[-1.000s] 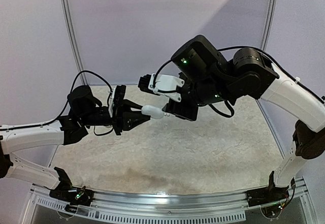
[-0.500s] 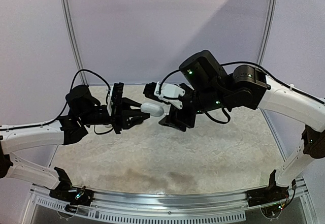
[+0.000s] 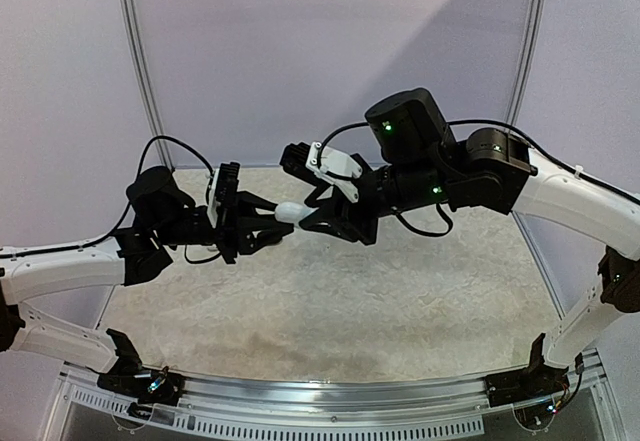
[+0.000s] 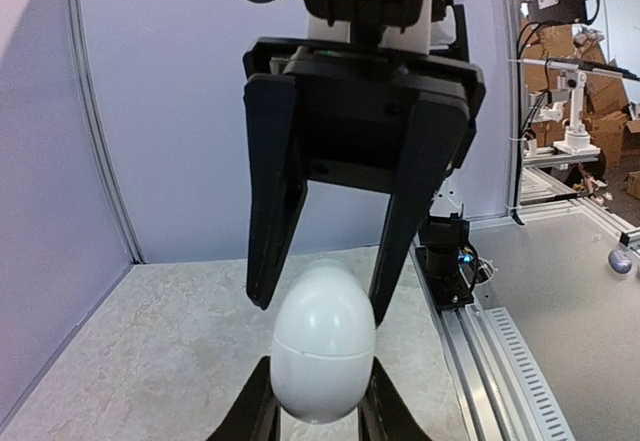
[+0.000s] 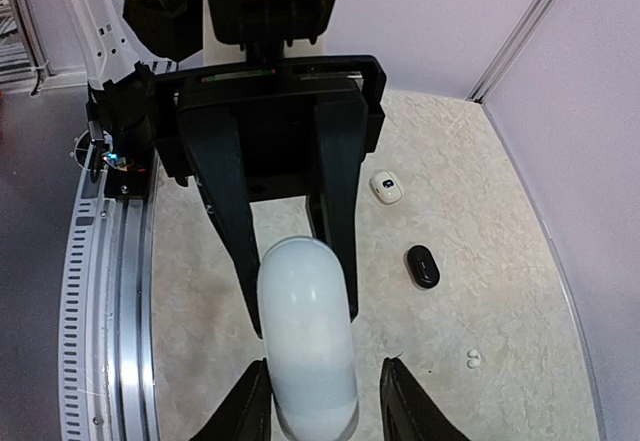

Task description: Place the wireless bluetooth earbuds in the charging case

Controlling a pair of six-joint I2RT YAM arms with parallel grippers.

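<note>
A white egg-shaped charging case (image 4: 323, 346) is held in mid-air, its lid closed along a visible seam. My left gripper (image 4: 318, 411) is shut on its lower half. My right gripper (image 5: 322, 401) is open, and its fingers straddle the case's other end (image 5: 305, 341); there is a gap on one side. In the top view the two grippers meet tip to tip at the case (image 3: 289, 211) above the table's far middle. Two tiny white earbuds (image 5: 471, 358) lie together on the table below. No black buds show.
A small white case (image 5: 386, 187) and a black oval case (image 5: 422, 266) lie on the speckled tabletop (image 5: 500, 211) near the earbuds. A metal rail (image 5: 110, 291) runs along the table's near edge. Pale walls enclose the back and sides.
My right gripper has swung left and lowered toward the left gripper. Its open fingers now straddle the end of the case. The left gripper has held the case nearly still.
</note>
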